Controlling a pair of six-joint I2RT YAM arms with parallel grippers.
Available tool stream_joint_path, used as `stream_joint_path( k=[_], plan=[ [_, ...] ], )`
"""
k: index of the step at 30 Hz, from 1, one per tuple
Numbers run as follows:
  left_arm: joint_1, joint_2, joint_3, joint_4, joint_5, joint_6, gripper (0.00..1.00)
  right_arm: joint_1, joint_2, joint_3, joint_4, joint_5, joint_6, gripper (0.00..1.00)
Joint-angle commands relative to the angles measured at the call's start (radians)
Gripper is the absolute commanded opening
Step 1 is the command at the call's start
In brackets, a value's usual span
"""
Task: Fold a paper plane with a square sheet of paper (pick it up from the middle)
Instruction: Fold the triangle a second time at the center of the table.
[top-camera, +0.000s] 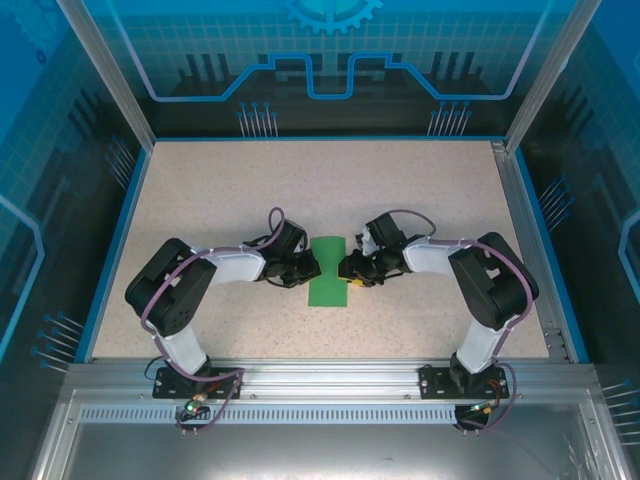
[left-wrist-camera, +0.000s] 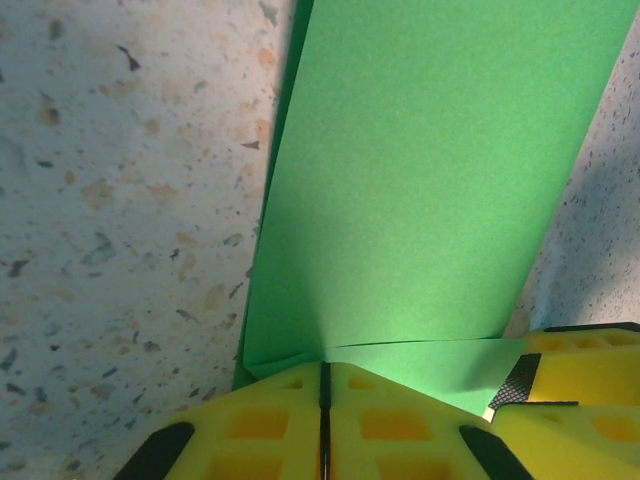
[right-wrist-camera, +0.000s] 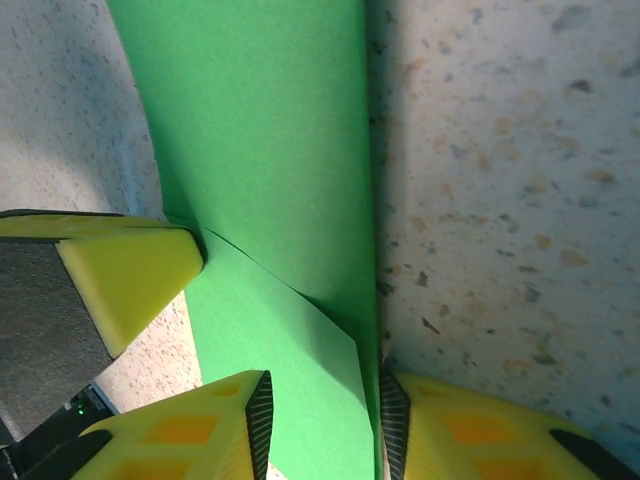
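Observation:
The square sheet of paper, bright green and folded into a narrow rectangle, lies mid-table between the two grippers. My left gripper is at its left edge. In the left wrist view the yellow jaws are pressed together, and the paper puckers into their tips, so they pinch its edge. My right gripper is at the opposite edge. Its jaws stand open astride a flap of the paper, which lies loose between the pads. The left gripper's fingertip touches the paper's left edge.
The speckled beige table has blue raised borders and dark, blue-patterned walls around it. The right gripper's fingers crowd the lower right corner of the left wrist view. Both arms' elbows sit near the front.

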Motion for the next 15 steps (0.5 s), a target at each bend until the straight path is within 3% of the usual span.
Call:
stream_joint_path(
  k=[1, 15],
  plan=[
    [0.001, -0.010, -0.010, -0.070, -0.016, 0.014, 0.11, -0.001, 0.033, 0.014, 0.048, -0.043, 0.015, 0.36],
    [0.003, -0.042, -0.027, -0.071, -0.039, -0.004, 0.12, -0.005, -0.004, -0.034, 0.140, -0.097, -0.002, 0.39]
  ],
)
